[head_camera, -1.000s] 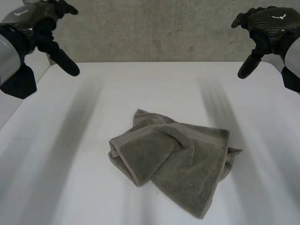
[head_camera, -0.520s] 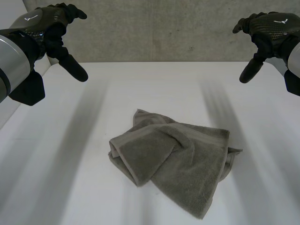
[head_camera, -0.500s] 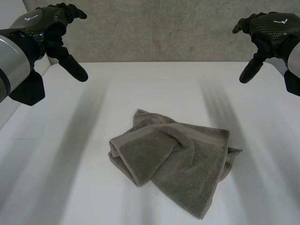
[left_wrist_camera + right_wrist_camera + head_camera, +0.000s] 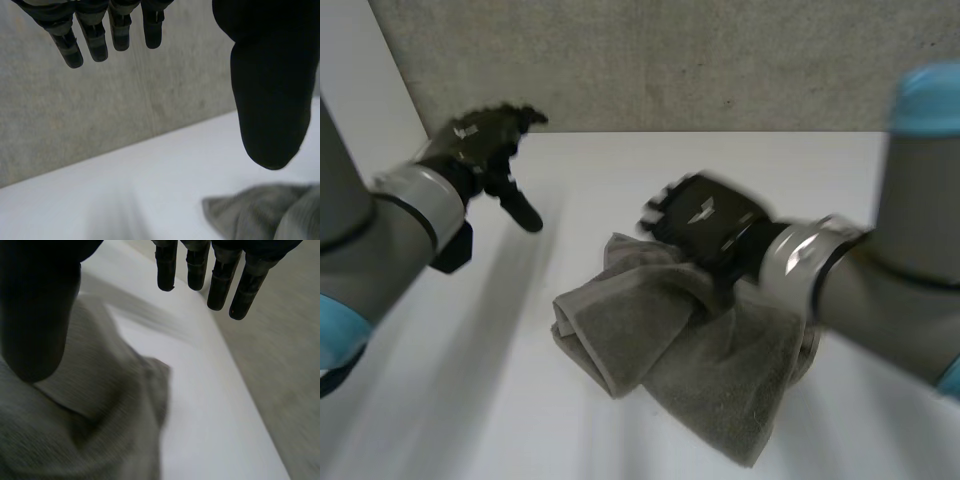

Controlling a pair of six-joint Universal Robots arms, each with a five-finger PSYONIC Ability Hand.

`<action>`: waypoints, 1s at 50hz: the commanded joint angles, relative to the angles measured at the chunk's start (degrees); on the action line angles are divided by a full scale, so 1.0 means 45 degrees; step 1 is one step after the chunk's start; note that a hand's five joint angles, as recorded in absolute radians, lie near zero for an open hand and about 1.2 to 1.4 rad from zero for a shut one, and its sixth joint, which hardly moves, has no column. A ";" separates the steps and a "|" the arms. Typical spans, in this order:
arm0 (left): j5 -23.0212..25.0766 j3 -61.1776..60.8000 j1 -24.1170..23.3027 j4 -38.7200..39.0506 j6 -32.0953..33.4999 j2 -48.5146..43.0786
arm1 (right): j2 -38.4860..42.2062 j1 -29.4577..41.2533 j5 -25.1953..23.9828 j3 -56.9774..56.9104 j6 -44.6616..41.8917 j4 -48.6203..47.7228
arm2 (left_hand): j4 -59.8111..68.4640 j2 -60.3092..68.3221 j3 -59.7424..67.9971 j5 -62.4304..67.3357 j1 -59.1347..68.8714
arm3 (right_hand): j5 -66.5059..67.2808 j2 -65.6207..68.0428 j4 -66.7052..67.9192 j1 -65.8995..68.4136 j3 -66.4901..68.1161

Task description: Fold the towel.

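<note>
A grey-green towel [image 4: 670,345] lies crumpled in the middle of the white table [image 4: 470,400], folded over itself in loose lumps. My right hand [image 4: 705,225] hovers just above the towel's far part, fingers straight and spread, holding nothing. In the right wrist view its thumb [image 4: 37,310] hangs over the towel [image 4: 65,425] and its fingers [image 4: 220,280] point past the towel's far corner. My left hand [image 4: 485,150] is open over the table's far left, apart from the towel. The left wrist view has the towel's corner [image 4: 260,217] below the thumb [image 4: 270,90].
A grey concrete wall [image 4: 720,60] rises behind the table's far edge. Bare white table surface lies to the left of the towel and in front of it.
Both arms have come down and inward. My right hand swept from the far right to just above the towel's far part. My left hand dropped towards the table's far left.
</note>
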 commanded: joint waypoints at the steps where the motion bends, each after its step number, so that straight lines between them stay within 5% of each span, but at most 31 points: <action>1: 0.0768 -0.1753 0.0760 0.2341 0.1608 -0.1261 | 0.1700 0.1604 -0.0678 0.0477 -0.0794 -0.1374 | 0.0304 0.0305 0.0290 -0.0097 0.0220 | 0.0663 0.0459 0.0318 0.0699 0.0550; 10: 0.3288 -0.3084 0.1192 0.3438 0.1845 -0.1868 | 0.3576 0.2642 -0.0640 0.0733 -0.2353 -0.3837 | 0.0304 0.0305 0.0290 -0.0097 0.0220 | 0.1639 0.1435 0.1294 0.1675 0.1526; 24: 0.3545 -0.3729 0.1857 0.3458 0.1865 -0.1946 | 0.5942 0.2916 -0.0054 -0.1006 -0.4252 -0.4308 | 0.0603 0.0604 0.0589 0.0202 0.0519 | 0.4593 0.4389 0.4247 0.4629 0.4479; 28: 0.3564 -0.3924 0.2265 0.3458 0.1884 -0.1810 | 0.6255 0.2800 0.0608 -0.1668 -0.4291 -0.4736 | 0.0640 0.0641 0.0626 0.0239 0.0556 | 1.1517 1.1313 1.1172 1.1553 1.1404; 29: 0.3564 -0.3925 0.2267 0.3458 0.1884 -0.1810 | 0.6138 0.2703 0.0978 -0.1747 -0.4252 -0.4873 | 0.0640 0.0641 0.0626 0.0239 0.0556 | 1.4395 1.4191 1.4049 1.4431 1.4281; 31: 0.3564 -0.3983 0.2519 0.3478 0.1884 -0.1771 | 0.5963 0.2489 0.1387 -0.1767 -0.4116 -0.5049 | 0.0640 0.0641 0.0626 0.0239 0.0556 | 1.4744 1.4540 1.4398 1.4780 1.4630; 38: 0.4072 -0.4101 0.2677 0.3517 0.1865 -0.1810 | 0.4262 0.1510 0.2388 -0.0928 -0.3158 -0.5675 | 0.0715 0.0716 0.0701 0.0314 0.0631 | 1.4747 1.4543 1.4401 1.4783 1.4633; 43: 0.5400 -0.4081 0.2423 0.3595 0.1845 -0.2063 | 0.2548 0.0575 0.2426 0.0650 -0.0547 -0.5578 | 0.0715 0.0716 0.0701 0.0314 0.0631 | 1.4747 1.4543 1.4401 1.4783 1.4633; 50: 0.6006 -0.3516 0.1253 0.4317 0.1748 -0.3135 | 0.1336 0.0027 0.2563 0.2291 0.0474 -0.5616 | 0.0715 0.0716 0.0701 0.0314 0.0631 | 1.4747 1.4543 1.4401 1.4783 1.4633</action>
